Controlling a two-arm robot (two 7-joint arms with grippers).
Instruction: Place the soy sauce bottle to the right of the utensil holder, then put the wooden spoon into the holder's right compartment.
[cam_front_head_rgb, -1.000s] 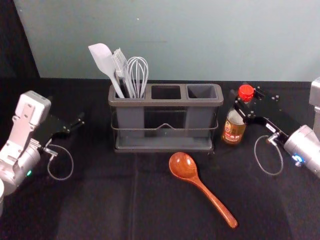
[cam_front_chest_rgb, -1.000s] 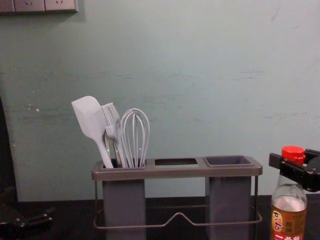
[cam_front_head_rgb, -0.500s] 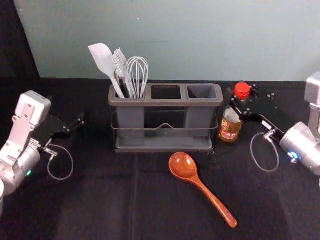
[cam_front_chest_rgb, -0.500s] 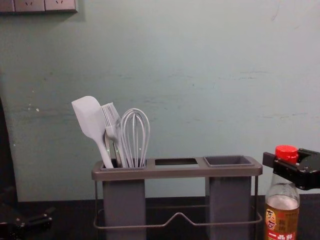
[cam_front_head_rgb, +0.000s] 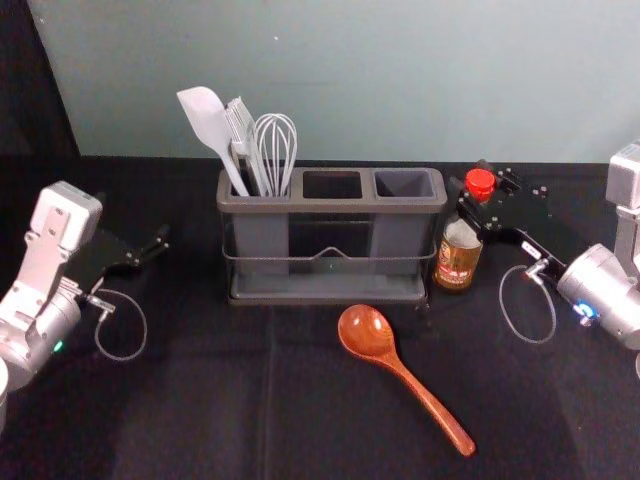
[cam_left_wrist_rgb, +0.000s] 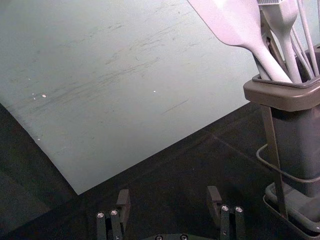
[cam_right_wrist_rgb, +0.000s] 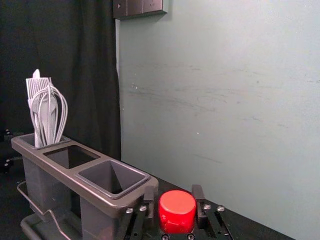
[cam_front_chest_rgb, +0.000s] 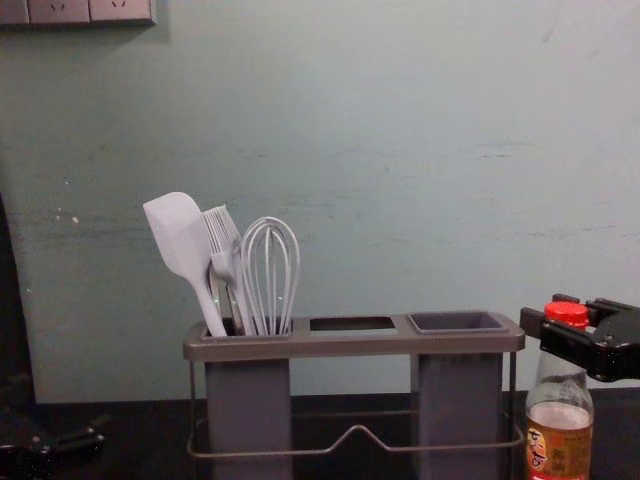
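My right gripper (cam_front_head_rgb: 470, 177) is at the top of the soy sauce bottle (cam_front_head_rgb: 457, 258), which stands upright close beside the right end of the grey utensil holder (cam_front_head_rgb: 330, 205). In the right wrist view the red cap (cam_right_wrist_rgb: 177, 211) sits between the fingers of my right gripper (cam_right_wrist_rgb: 175, 194), which stand slightly apart around it. The chest view has the bottle (cam_front_chest_rgb: 560, 440) below the dark fingers. The wooden spoon (cam_front_head_rgb: 370, 335) lies in front of the holder, its handle slanting to the near right. Parked at the left, my left gripper (cam_front_head_rgb: 158, 242) is open in its wrist view (cam_left_wrist_rgb: 167, 200).
A spatula (cam_front_head_rgb: 205, 120), a brush and a whisk (cam_front_head_rgb: 276, 145) stand in the holder's left compartment. Its middle and right (cam_front_head_rgb: 404, 184) compartments hold nothing visible. Behind the black-covered table (cam_front_head_rgb: 200, 420) rises a pale wall.
My right gripper and the bottle have shifted left towards the holder. The bottle has dropped a little relative to the fingers, which have loosened around the cap. The left arm has not moved.
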